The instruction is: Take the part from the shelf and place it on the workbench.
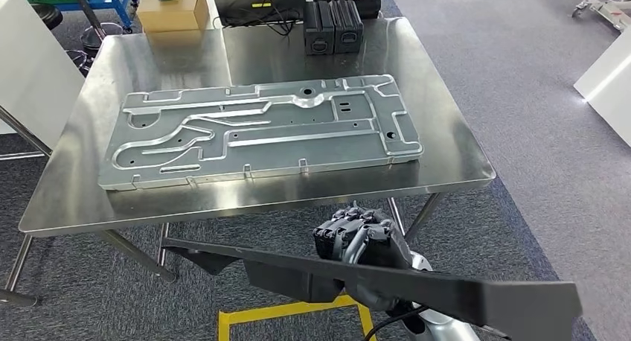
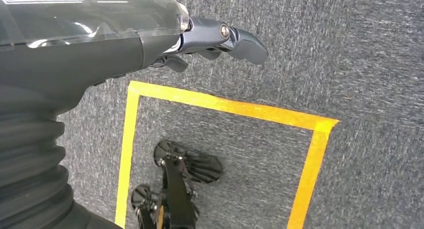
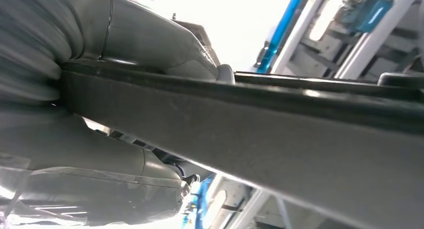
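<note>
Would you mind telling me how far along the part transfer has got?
Pickup looks done: the right hand grips the long dark part, carried short of the steel workbench. The left hand hangs over the floor. Left: setting the part down near the stamped metal panel.

Even overhead light, head view sharp. Steel desk (image 1: pixel 446 144) shows soft glare streaks and reflections. Right wrist view: blown-out white background, the black bar (image 3: pixel 260 139) close and blurred. Left wrist view: carpet (image 2: pixel 350 49) crisp.
</note>
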Robot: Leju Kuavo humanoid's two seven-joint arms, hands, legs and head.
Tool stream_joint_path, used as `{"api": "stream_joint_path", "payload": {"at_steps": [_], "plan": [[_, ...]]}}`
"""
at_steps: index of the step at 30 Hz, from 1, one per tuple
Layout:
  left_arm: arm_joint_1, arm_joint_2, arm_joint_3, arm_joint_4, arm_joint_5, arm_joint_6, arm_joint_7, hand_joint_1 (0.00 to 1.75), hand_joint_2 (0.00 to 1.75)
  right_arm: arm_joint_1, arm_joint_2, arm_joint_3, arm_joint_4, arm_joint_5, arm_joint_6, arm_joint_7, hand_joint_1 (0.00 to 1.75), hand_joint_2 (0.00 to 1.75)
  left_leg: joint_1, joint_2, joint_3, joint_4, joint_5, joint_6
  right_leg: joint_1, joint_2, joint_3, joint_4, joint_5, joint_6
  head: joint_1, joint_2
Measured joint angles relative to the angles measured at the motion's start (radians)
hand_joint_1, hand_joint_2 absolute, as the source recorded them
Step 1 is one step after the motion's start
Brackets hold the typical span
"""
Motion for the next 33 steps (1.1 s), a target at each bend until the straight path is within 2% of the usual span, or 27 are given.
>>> {"api": "stream_joint_path", "payload": {"at_steps": [1, 2, 4, 5, 6, 7, 10, 12, 13, 15, 16, 17, 18, 20, 21, 22, 24, 26, 27, 28, 30, 31, 32, 33], "plan": [[0.001, -0.001, 0.0, 0.0, 0.002, 0.0, 0.0, 0.0, 1.75, 0.0, 0.0, 0.001, 0.008, 0.002, -0.002, 0.0, 1.73, 1.75, 0.0, 0.0, 0.008, 0.0, -0.006, 0.0, -0.001, -0.001, -0.029, 0.027, 0.011, 0.001, 0.0, 0.0], [0.001, -0.001, 0.0, 0.0, 0.003, 0.001, 0.0, 0.0, 1.75, -0.001, 0.0, 0.003, 0.016, 0.005, -0.004, 0.0, 1.73, 1.75, 0.0, -0.001, 0.017, 0.0, -0.014, -0.002, -0.002, -0.002, -0.037, 0.01, 0.045, 0.001, 0.0, 0.0], [0.002, -0.004, 0.0, 0.0, 0.006, 0.001, 0.0, 0.0, 1.75, -0.005, 0.0, 0.006, 0.028, 0.009, -0.007, 0.0, 1.73, 1.75, 0.0, -0.003, 0.04, 0.0, -0.031, -0.007, -0.004, -0.006, 0.001, -0.117, 0.142, -0.002, 0.0, 0.0], [0.001, -0.004, 0.0, 0.0, 0.006, 0.001, 0.0, 0.0, 1.75, -0.009, 0.0, 0.007, 0.034, 0.011, -0.01, 0.0, 1.73, 1.75, -0.002, -0.004, 0.05, 0.001, -0.04, -0.012, -0.002, -0.008, 0.027, -0.184, 0.175, -0.005, 0.0, 0.0], [0.001, -0.005, 0.0, 0.0, 0.007, 0.001, 0.0, 0.0, 1.75, -0.014, 0.0, 0.007, 0.04, 0.011, -0.014, 0.0, 1.73, 1.75, -0.003, -0.005, 0.055, 0.0, -0.048, -0.018, -0.001, -0.01, 0.047, -0.228, 0.19, -0.009, 0.0, 0.0], [0.001, -0.005, 0.0, 0.0, 0.007, 0.0, 0.0, 0.0, 1.75, -0.019, 0.0, 0.008, 0.046, 0.012, -0.018, 0.0, 1.73, 1.75, -0.004, -0.004, 0.058, -0.001, -0.054, -0.024, 0.001, -0.009, 0.057, -0.25, 0.189, -0.014, 0.0, 0.0], [-0.001, -0.006, 0.0, 0.0, 0.007, -0.001, 0.0, 0.0, 1.75, -0.03, 0.0, 0.007, 0.063, 0.014, -0.025, -0.001, 1.73, 1.75, -0.004, -0.002, 0.068, -0.004, -0.064, -0.041, 0.002, -0.004, 0.065, -0.262, 0.177, -0.03, 0.0, 0.0], [-0.002, -0.006, 0.0, 0.0, 0.007, -0.001, 0.0, 0.0, 1.75, -0.035, 0.0, 0.007, 0.07, 0.014, -0.025, -0.001, 1.73, 1.75, -0.002, -0.002, 0.05, 0.046, -0.092, -0.052, -0.003, -0.004, 0.078, -0.271, 0.172, -0.041, 0.0, 0.0], [-0.002, -0.006, 0.0, 0.0, 0.007, -0.002, -0.001, 0.0, 1.75, -0.037, 0.001, 0.007, 0.073, 0.014, -0.025, -0.001, 1.73, 1.75, 0.0, -0.002, 0.02, 0.105, -0.116, -0.057, -0.003, -0.005, 0.085, -0.273, 0.168, -0.046, 0.0, 0.0], [0.001, -0.007, 0.0, 0.0, 0.007, -0.002, -0.001, 0.0, 1.75, -0.04, 0.001, 0.007, 0.081, 0.016, -0.025, -0.001, 1.73, 1.75, 0.002, -0.002, -0.067, 0.246, -0.163, -0.063, -0.001, -0.005, 0.095, -0.273, 0.158, -0.05, 0.0, 0.0], [0.003, -0.007, 0.0, 0.0, 0.007, -0.002, -0.001, 0.0, 1.75, -0.04, 0.001, 0.007, 0.085, 0.019, -0.027, -0.001, 1.73, 1.75, 0.002, -0.002, -0.103, 0.29, -0.164, -0.064, 0.0, -0.005, 0.101, -0.273, 0.153, -0.051, 0.0, 0.0], [0.004, -0.008, 0.0, 0.0, 0.007, -0.003, -0.001, 0.0, 1.75, -0.04, 0.001, 0.007, 0.088, 0.023, -0.029, -0.001, 1.73, 1.75, 0.003, -0.002, -0.122, 0.297, -0.144, -0.064, 0.001, -0.003, 0.108, -0.273, 0.147, -0.051, 0.0, 0.0], [0.006, -0.009, 0.0, 0.0, 0.007, -0.003, -0.001, 0.0, 1.75, -0.041, 0.001, 0.007, 0.091, 0.03, -0.034, -0.001, 1.73, 1.75, 0.003, -0.002, -0.122, 0.262, -0.102, -0.062, 0.002, -0.002, 0.118, -0.273, 0.14, -0.05, 0.0, 0.0], [0.007, -0.009, 0.0, 0.0, 0.007, -0.005, -0.002, 0.0, 1.75, -0.046, 0.001, 0.005, 0.094, 0.047, -0.049, -0.002, 1.73, 1.75, 0.002, -0.002, -0.08, 0.127, -0.005, -0.054, 0.003, -0.001, 0.138, -0.274, 0.125, -0.047, 0.0, 0.0], [0.007, -0.009, 0.0, 0.0, 0.007, -0.005, -0.004, 0.0, 1.75, -0.051, 0.001, 0.004, 0.095, 0.056, -0.057, -0.002, 1.73, 1.75, -0.001, -0.003, -0.059, 0.069, 0.024, -0.048, 0.005, 0.0, 0.145, -0.273, 0.118, -0.043, 0.0, 0.0], [0.007, -0.01, 0.0, 0.0, 0.008, -0.006, -0.005, 0.0, 1.75, -0.058, 0.001, 0.001, 0.095, 0.065, -0.067, -0.002, 1.73, 1.75, -0.003, -0.003, -0.047, 0.037, 0.034, -0.042, 0.005, 0.001, 0.146, -0.273, 0.114, -0.039, 0.0, 0.0], [0.008, -0.011, 0.0, 0.0, 0.009, -0.006, -0.01, 0.0, 1.75, -0.076, 0.0, -0.012, 0.095, 0.094, -0.094, -0.002, 1.73, 1.75, -0.01, -0.003, -0.043, 0.021, 0.027, -0.031, 0.006, 0.003, 0.144, -0.274, 0.112, -0.028, 0.0, 0.0], [0.009, -0.013, 0.0, 0.0, 0.009, -0.005, -0.017, 0.0, 1.75, -0.108, -0.003, -0.04, 0.097, 0.147, -0.147, -0.001, 1.73, 1.75, -0.006, -0.003, -0.039, 0.011, 0.027, -0.019, 0.006, 0.002, 0.142, -0.269, 0.105, -0.017, 0.0, 0.0], [0.009, -0.014, 0.0, 0.0, 0.009, -0.004, -0.02, 0.0, 1.75, -0.133, -0.007, -0.061, 0.102, 0.191, -0.195, 0.002, 1.73, 1.75, -0.003, -0.003, -0.034, 0.005, 0.028, -0.013, 0.005, 0.001, 0.132, -0.245, 0.091, -0.012, 0.0, 0.0], [0.008, -0.016, 0.0, 0.0, 0.008, -0.005, -0.024, 0.0, 1.75, -0.167, -0.013, -0.087, 0.117, 0.253, -0.261, 0.01, 1.73, 1.75, -0.001, -0.002, -0.029, 0.0, 0.028, -0.008, 0.005, 0.0, 0.109, -0.2, 0.07, -0.008, 0.0, 0.0], [0.007, -0.018, 0.0, 0.0, 0.003, -0.007, -0.033, 0.0, 1.75, -0.256, -0.034, -0.144, 0.188, 0.443, -0.446, 0.049, 1.73, 1.75, -0.002, -0.001, -0.026, -0.001, 0.025, -0.001, 0.001, -0.003, 0.027, -0.06, 0.02, -0.001, 0.0, 0.0], [0.006, -0.019, -0.001, 0.0, -0.001, -0.008, -0.037, 0.0, 1.75, -0.306, -0.047, -0.169, 0.241, 0.556, -0.542, 0.082, 1.73, 1.75, -0.003, -0.001, -0.025, -0.001, 0.023, 0.001, 0.0, -0.004, -0.013, -0.002, 0.009, 0.001, 0.0, 0.0], [0.006, -0.02, -0.002, 0.0, -0.006, -0.01, -0.04, 0.0, 1.75, -0.36, -0.061, -0.191, 0.305, 0.675, -0.63, 0.124, 1.73, 1.75, -0.003, -0.001, -0.023, 0.0, 0.021, 0.002, -0.001, -0.005, -0.038, 0.023, 0.018, 0.003, 0.0, 0.0], [0.007, -0.021, -0.003, 0.0, -0.011, -0.011, -0.043, 0.0, 1.75, -0.418, -0.075, -0.206, 0.373, 0.787, -0.698, 0.169, 1.73, 1.75, -0.003, -0.003, -0.02, 0.001, 0.019, 0.001, -0.002, -0.005, -0.043, 0.008, 0.048, 0.003, 0.0, 0.0]]}}
